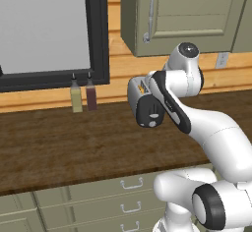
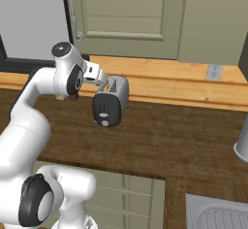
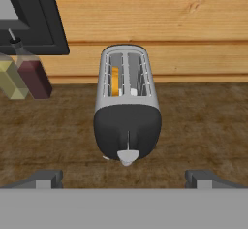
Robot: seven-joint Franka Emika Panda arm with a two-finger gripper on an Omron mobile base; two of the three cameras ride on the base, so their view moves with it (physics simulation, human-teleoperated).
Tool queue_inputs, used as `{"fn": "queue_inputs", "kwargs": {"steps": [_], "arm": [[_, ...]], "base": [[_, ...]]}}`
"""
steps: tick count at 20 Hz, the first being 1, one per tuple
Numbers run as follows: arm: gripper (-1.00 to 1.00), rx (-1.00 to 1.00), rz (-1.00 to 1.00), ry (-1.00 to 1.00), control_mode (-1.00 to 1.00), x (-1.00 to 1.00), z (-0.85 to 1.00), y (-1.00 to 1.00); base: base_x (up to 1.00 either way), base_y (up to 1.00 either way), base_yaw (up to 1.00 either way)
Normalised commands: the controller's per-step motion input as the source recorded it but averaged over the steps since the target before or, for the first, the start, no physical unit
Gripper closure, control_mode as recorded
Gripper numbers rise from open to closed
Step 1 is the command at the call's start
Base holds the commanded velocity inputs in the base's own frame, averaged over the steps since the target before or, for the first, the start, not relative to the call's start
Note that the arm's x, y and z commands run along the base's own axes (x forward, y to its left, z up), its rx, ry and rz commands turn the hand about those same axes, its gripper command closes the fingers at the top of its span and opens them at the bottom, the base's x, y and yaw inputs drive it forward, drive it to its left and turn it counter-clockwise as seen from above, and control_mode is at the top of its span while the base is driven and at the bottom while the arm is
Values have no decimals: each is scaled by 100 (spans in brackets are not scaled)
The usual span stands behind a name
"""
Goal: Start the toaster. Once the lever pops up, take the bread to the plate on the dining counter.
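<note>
**Toaster ahead, lever not yet pressed**

Toaster (image 3: 127,106) stands on the dark wood worktop (image 3: 203,121), close to the pale wooden wall behind it, with its black end panel turned toward our hand. Inside its left slot we see an orange-tan slice, the bread (image 3: 115,81), sitting low. On the black panel a thin vertical slot runs down to a small pale part at the bottom; we judge the lever (image 3: 128,155) to be there, though we cannot tell tab from knob at this angle.

Our gripper (image 3: 125,178) hangs just in front of the toaster, above the worktop, and its two dark fingertips (image 3: 46,178) are spread wide, holding nothing.

To the left of the toaster, against the wall, stand two bottles, a yellowish bottle (image 3: 10,77) and a dark red bottle (image 3: 34,75), beneath a black window frame (image 3: 46,19).

Risks from here, as we judge them: with the fingers this far apart, a push could pass either side of the small lever and miss it. A press landing off-centre could shove the light toaster back or turn it instead of starting it.
</note>
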Motion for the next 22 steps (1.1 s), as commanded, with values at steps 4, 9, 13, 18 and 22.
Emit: {"fn": "queue_inputs", "kwargs": {"steps": [4, 9, 13, 18, 22], "arm": [[-100, 0, 0, 0, -100, 0, 0, 0], [-100, 0, 0, 0, -100, 0, 0, 0], [-100, 0, 0, 0, -100, 0, 0, 0], [-100, 0, 0, 0, -100, 0, 0, 0], [-100, 0, 0, 0, -100, 0, 0, 0]], "base": [[0, 0, 0], [0, 0, 0], [0, 0, 0], [0, 0, 0], [0, 0, 0]]}}
